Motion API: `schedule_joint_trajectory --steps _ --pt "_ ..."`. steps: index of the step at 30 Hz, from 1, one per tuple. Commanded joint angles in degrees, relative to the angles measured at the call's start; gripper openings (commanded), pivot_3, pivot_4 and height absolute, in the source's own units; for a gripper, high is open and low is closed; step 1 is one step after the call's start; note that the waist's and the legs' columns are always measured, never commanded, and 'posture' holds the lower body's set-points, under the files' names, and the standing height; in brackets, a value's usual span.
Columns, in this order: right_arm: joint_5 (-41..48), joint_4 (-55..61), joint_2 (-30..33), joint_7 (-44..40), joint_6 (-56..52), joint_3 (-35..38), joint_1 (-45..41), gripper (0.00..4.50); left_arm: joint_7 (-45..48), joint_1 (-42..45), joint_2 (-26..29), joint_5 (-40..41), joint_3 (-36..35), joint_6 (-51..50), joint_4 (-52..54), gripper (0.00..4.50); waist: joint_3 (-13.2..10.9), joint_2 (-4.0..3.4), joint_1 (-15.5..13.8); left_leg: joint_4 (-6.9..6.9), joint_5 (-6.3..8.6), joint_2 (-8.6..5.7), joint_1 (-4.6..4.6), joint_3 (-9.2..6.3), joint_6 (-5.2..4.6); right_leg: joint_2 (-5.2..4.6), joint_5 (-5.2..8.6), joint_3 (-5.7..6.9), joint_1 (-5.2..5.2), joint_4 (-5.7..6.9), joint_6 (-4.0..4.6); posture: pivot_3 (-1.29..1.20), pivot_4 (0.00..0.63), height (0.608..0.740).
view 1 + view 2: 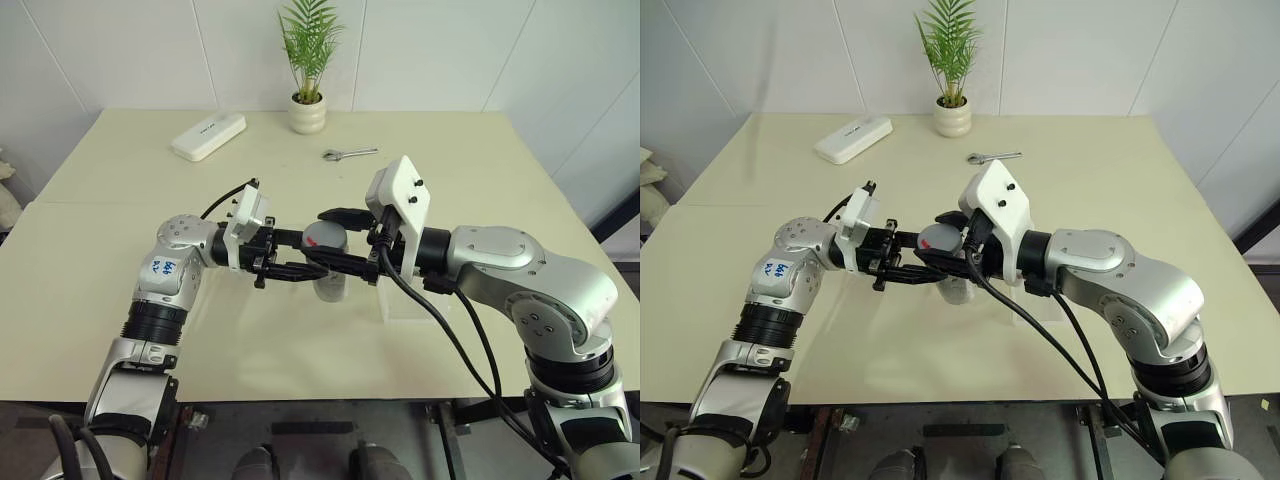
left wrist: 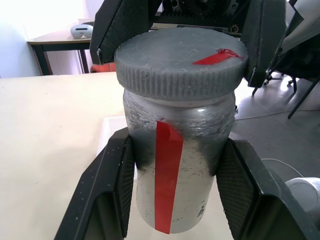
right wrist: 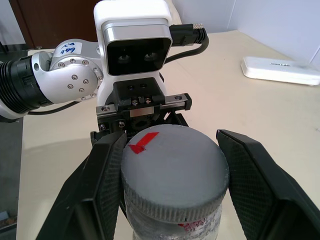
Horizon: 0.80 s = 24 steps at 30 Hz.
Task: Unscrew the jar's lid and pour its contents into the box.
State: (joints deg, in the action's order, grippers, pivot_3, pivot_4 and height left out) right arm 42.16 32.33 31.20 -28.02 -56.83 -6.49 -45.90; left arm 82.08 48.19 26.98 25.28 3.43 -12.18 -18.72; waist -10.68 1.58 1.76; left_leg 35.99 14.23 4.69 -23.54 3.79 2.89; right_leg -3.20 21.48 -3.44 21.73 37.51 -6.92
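Observation:
The jar (image 2: 200, 150), a silvery-grey cylinder with a red strip down its side, hangs upright above the table. My left gripper (image 2: 175, 185) is shut on its body, one finger (image 2: 107, 190) on each side. The grey ribbed lid (image 3: 170, 165) with a red mark sits on the jar. My right gripper (image 3: 175, 185) is shut on the lid from the opposite side, its fingers (image 2: 260, 40) flanking the rim. The two grippers meet over the table's middle around the jar (image 1: 330, 285). The clear box (image 1: 420, 316) lies on the table just under my right wrist, partly hidden by the arm.
A white oblong case (image 1: 208, 136) lies at the far left of the table. A potted plant (image 1: 308, 112) stands at the far edge, with a small metal wrench (image 1: 350, 153) to its right. The cream table (image 1: 100, 260) ends close in front of me.

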Motion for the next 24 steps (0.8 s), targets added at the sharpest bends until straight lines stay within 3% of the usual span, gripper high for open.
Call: schedule_joint_trajectory --steps 1,24 --pt "-2.8 0.7 0.5 1.5 2.9 3.0 -1.7 2.55 3.7 0.0 1.2 -0.6 1.9 -0.4 0.6 1.96 0.0 0.00 0.0 0.00 0.00 0.00 0.00 0.00 0.00 0.00 0.00 0.00 0.00 0.00 0.00 0.00 0.150 0.740" --pt "-3.3 3.5 -4.4 7.3 2.0 1.8 3.9 2.55 3.0 1.0 2.8 -0.8 1.4 -1.3 0.8 1.96 0.0 0.00 0.0 0.01 0.00 0.00 -0.01 0.00 0.00 0.00 0.00 0.00 0.01 0.01 0.00 0.00 0.150 0.740"
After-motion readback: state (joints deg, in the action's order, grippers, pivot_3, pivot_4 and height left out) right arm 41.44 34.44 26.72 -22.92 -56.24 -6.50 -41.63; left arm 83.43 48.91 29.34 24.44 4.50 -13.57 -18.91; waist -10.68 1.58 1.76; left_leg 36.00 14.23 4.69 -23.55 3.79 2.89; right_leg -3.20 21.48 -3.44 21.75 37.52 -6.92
